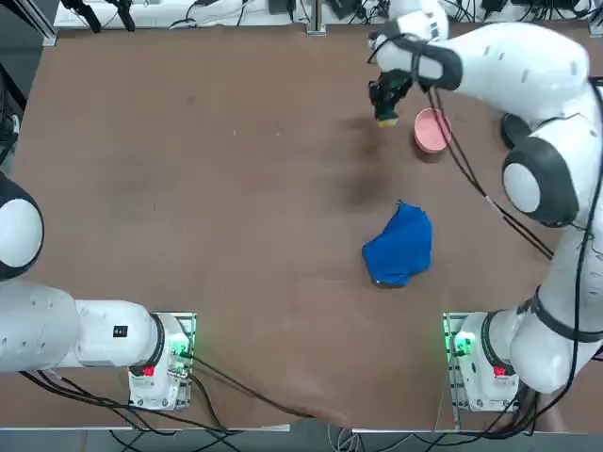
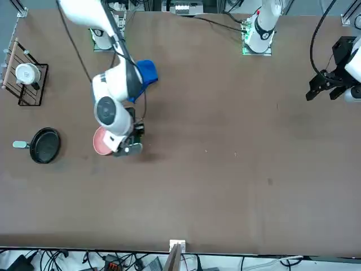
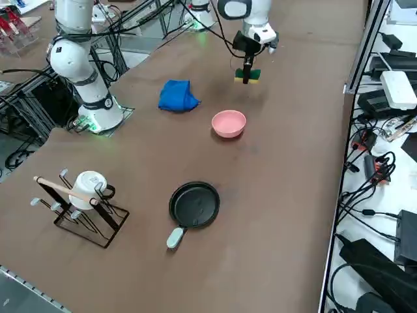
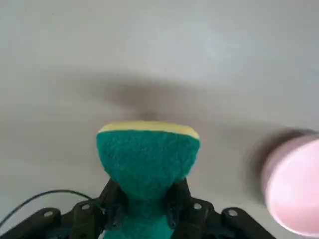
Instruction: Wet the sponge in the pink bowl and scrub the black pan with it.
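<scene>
The right gripper (image 4: 144, 209) grips the sponge (image 4: 147, 159) in the air just beside the pink bowl (image 3: 229, 123), so pickup looks done, while setting it down on the bare table remains.

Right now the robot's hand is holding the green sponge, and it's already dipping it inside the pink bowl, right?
Not quite. The right gripper does hold the sponge, but it's beside the pink bowl, above bare table, not inside it. The right side view shows this.
</scene>
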